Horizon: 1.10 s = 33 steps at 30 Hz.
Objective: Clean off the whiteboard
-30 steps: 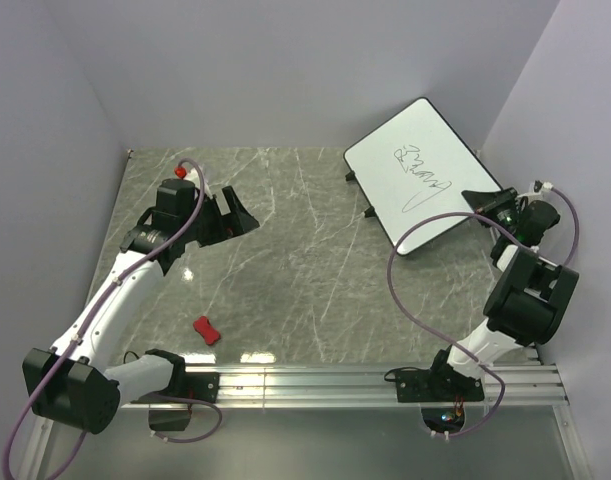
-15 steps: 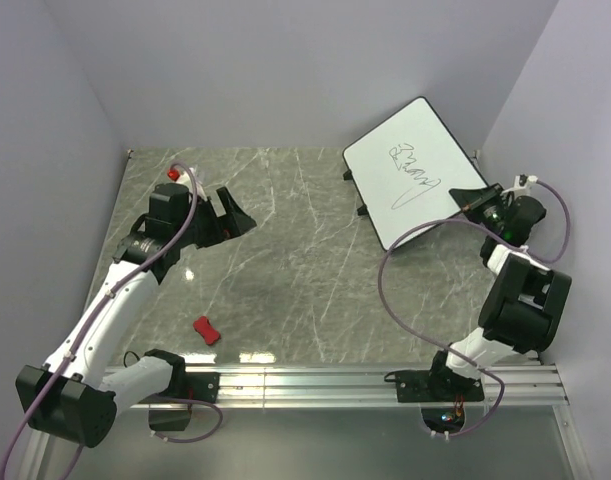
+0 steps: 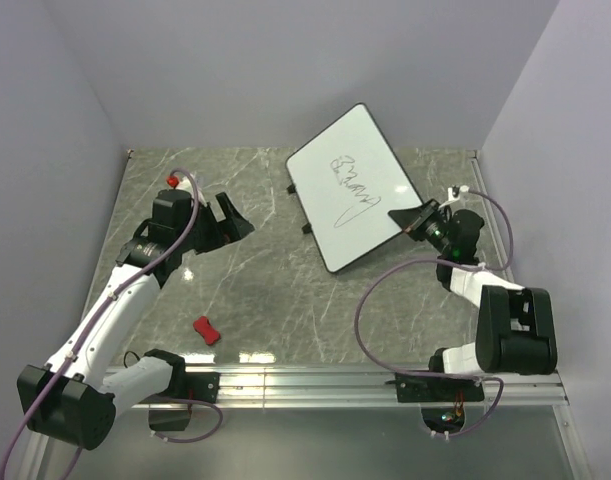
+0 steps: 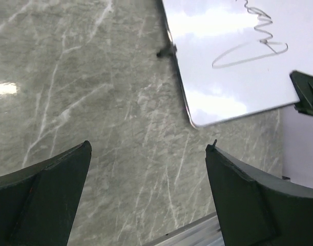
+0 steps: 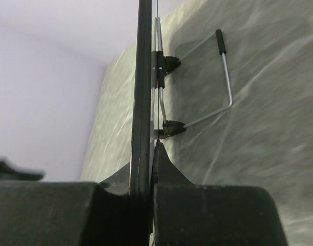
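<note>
**Whiteboard hauled in from the far right corner**

Pulled the whiteboard [image 3: 352, 186] leftward over the last second, out of the far right corner and toward the middle of the far half of the table [image 3: 285, 290]. Held it tilted, right edge pinched tight in the right claw [image 3: 407, 220], with the thin black rim clamped edge-on between the fingers [image 5: 207, 215] in the right wrist view and the wire stand [image 5: 225, 87] folded out behind. Left the black scribble [image 3: 347, 180] intact, so erased nothing yet. Kept the left claw [image 3: 220, 222] spread wide and empty, raised over the left part of the table, turned toward the board and well apart from it. Left the small red eraser [image 3: 206, 329] lying untouched at the near left, well apart from both claws. Judged the shift as setup only: brought the board nearer the left arm, probably for steadying by the right during wiping by the left. Needed first a fetch of the eraser. Risked a twist or slip of the board under wiping pressure, given a pinch on one edge only
</note>
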### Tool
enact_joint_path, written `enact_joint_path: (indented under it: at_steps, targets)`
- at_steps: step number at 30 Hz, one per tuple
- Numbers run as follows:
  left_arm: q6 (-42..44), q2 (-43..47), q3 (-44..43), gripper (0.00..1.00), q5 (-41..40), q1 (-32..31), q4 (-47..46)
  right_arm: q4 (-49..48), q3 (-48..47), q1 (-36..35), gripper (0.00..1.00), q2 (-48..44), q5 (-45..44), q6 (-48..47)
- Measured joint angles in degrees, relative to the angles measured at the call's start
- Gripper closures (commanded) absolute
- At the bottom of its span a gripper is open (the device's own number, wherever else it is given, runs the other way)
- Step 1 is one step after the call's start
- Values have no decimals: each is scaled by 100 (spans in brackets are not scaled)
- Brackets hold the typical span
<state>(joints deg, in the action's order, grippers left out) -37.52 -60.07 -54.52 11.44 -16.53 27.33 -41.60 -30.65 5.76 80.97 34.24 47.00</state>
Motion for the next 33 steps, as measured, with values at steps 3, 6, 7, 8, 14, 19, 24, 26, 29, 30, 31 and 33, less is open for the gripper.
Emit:
enact_joint_path:
  at_steps: [3, 6, 7, 8, 14, 19, 24, 26, 29, 30, 31, 33]
  targets:
    - [20, 0, 0, 1, -367, -7, 173, 116, 201, -280, 100, -286, 201, -2]
    - [-31, 2, 0, 1, -890, -7, 540, 442, 391, -417, 100, -752, 295, -33]
    - [-94, 2, 0, 1, -1088, -7, 715, 601, 444, -435, 100, -944, 334, -39]
    - [-149, 2, 0, 1, -1285, -7, 896, 758, 492, -446, 100, -1141, 382, -44]
    - [-800, 254, 326, 3, -1915, -42, 1733, 1633, 671, -573, 100, -2000, 496, -236]
    - [-1550, 387, 647, 5, -2096, -306, 2426, 2065, 660, -675, 100, -2286, 452, -319]
    - [-2288, 605, 1128, 6, -2168, -651, 2743, 2511, 529, -708, 100, -2490, 332, -299]
    - [-2522, 682, 1405, 6, -2142, -737, 2793, 2789, 448, -734, 100, -2629, 273, -306]
    - [-2802, 634, 1836, 6, -2081, -809, 2723, 3099, 345, -752, 100, -2741, 232, -350]
    - [-2865, 612, 1987, 6, -2072, -828, 2693, 3156, 315, -754, 100, -2741, 223, -372]
    - [-2949, 584, 2133, 6, -2070, -855, 2693, 3237, 269, -765, 100, -2743, 208, -398]
    - [-3073, 568, 2286, 6, -2074, -903, 2697, 3383, 173, -785, 100, -2743, 181, -459]
